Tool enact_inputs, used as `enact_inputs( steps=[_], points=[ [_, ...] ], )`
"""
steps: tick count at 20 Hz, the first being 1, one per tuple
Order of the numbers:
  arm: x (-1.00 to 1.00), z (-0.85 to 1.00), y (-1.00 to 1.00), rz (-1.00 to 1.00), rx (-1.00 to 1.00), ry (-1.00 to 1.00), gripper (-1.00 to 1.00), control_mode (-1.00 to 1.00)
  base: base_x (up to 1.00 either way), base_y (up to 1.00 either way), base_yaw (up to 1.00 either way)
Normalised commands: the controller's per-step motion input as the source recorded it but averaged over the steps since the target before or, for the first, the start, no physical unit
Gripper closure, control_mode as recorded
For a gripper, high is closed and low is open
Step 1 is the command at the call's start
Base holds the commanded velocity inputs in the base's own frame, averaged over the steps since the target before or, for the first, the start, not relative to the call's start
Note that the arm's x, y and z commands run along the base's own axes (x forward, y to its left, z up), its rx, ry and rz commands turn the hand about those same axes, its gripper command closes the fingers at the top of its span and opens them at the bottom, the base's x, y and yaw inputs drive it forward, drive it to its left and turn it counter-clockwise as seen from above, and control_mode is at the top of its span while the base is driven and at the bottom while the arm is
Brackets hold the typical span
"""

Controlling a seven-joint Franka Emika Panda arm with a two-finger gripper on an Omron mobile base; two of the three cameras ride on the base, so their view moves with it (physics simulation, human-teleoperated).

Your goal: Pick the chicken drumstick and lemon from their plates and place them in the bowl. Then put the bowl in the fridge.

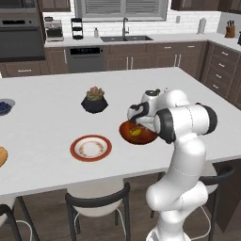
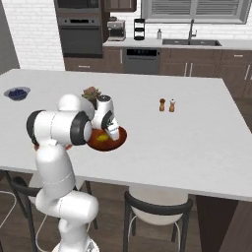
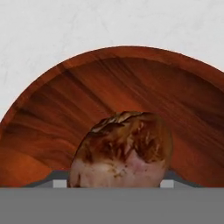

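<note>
A home kitchen; white island counter [image 1: 56, 117], wall oven [image 1: 21, 40], sink [image 1: 126, 38], dark wood cabinets [image 1: 155, 54]

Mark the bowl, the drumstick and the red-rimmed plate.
bowl [image 3: 109, 83], hand view, bare inner wall above the meat.
drumstick [image 3: 124, 153], hand view, middle of its thick browned end.
red-rimmed plate [image 1: 91, 148], left base view, its pale centre.

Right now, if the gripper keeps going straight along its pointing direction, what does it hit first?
Likely the bowl: the gripper points down into it, with the chicken drumstick between the jaws. The lemon already lies inside. Depth to the bowl floor is unclear.
</note>
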Motion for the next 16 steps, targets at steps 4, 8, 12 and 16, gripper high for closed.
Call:
enact_inputs(
  steps=[4,8,12,16],
  points=[
    [0.15,0.06,0.00,0.00,0.00,0.00,-1.00,-1.00,0.00,0.00,0.00],
    [-0.26,0.53,-0.08,0.01,0.05,-0.01,-1.00,-1.00,0.00,0.00,0.00],
    [-0.97,0.85,-0.40,0.01,0.12,-0.09,-1.00,-1.00,0.00,0.00,0.00],
    [-1.00,0.57,-0.72,0.15,0.11,-0.10,-1.00,-1.00,0.00,0.00,0.00]
  ],
)
